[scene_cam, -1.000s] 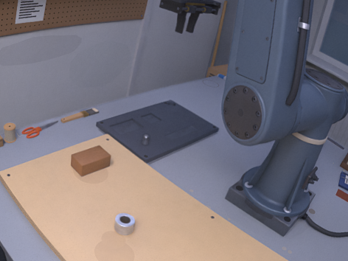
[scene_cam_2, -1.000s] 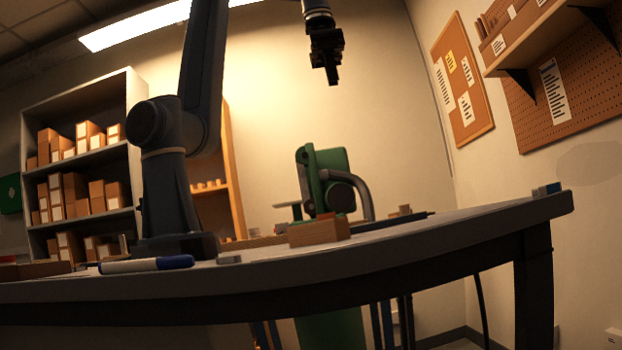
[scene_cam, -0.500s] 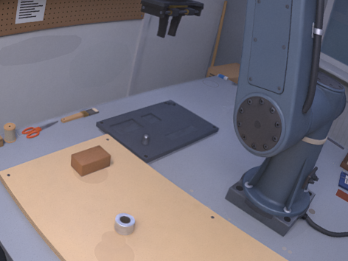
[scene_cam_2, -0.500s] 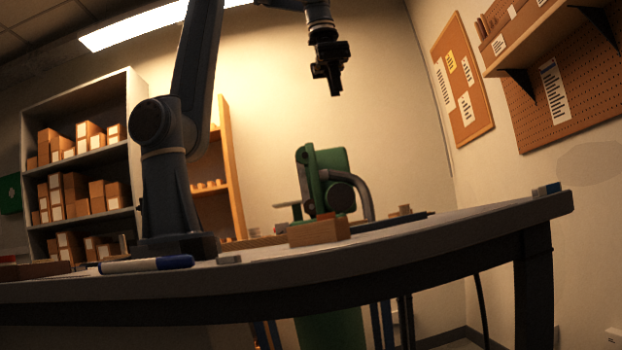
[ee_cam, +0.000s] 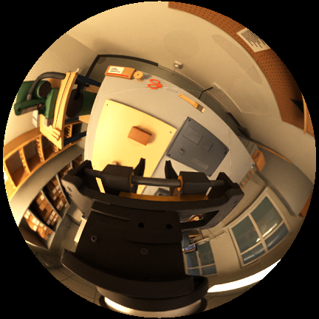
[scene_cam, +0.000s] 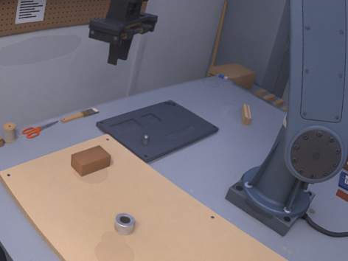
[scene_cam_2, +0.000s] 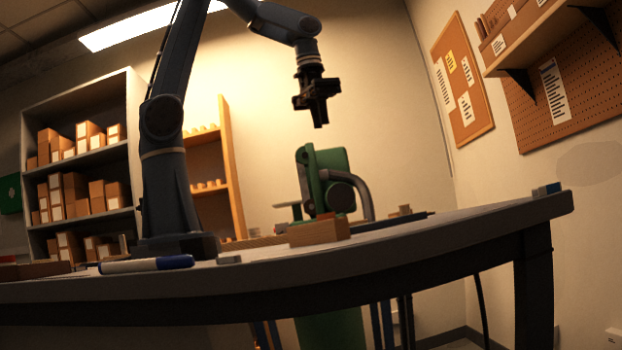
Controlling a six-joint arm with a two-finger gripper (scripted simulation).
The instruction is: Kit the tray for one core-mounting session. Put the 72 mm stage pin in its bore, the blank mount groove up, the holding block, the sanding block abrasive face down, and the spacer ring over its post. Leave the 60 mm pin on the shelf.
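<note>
The brown block [scene_cam: 90, 160] lies on the tan board, just left of the dark tray [scene_cam: 157, 127]. The tray holds empty recesses and a short metal post [scene_cam: 145, 139]. The metal spacer ring [scene_cam: 124, 223] sits apart from both, nearer the front of the board. The wall shelf [scene_cam_2: 529, 34] hangs high above the pegboard. My gripper [scene_cam: 117, 58] hangs high in the air above the back of the table, well above the tray. In the wrist camera I see the block [ee_cam: 139, 134] and tray [ee_cam: 196, 147] far below. My gripper is open and holds nothing.
The arm's blue base [scene_cam: 287, 188] fills the right side of the table. The tan board [scene_cam: 110, 207] covers the front left. Scissors [scene_cam: 32, 131], a brush [scene_cam: 79, 115] and a spool [scene_cam: 10, 131] lie along the back edge. A small wooden piece [scene_cam: 246, 114] stands right of the tray.
</note>
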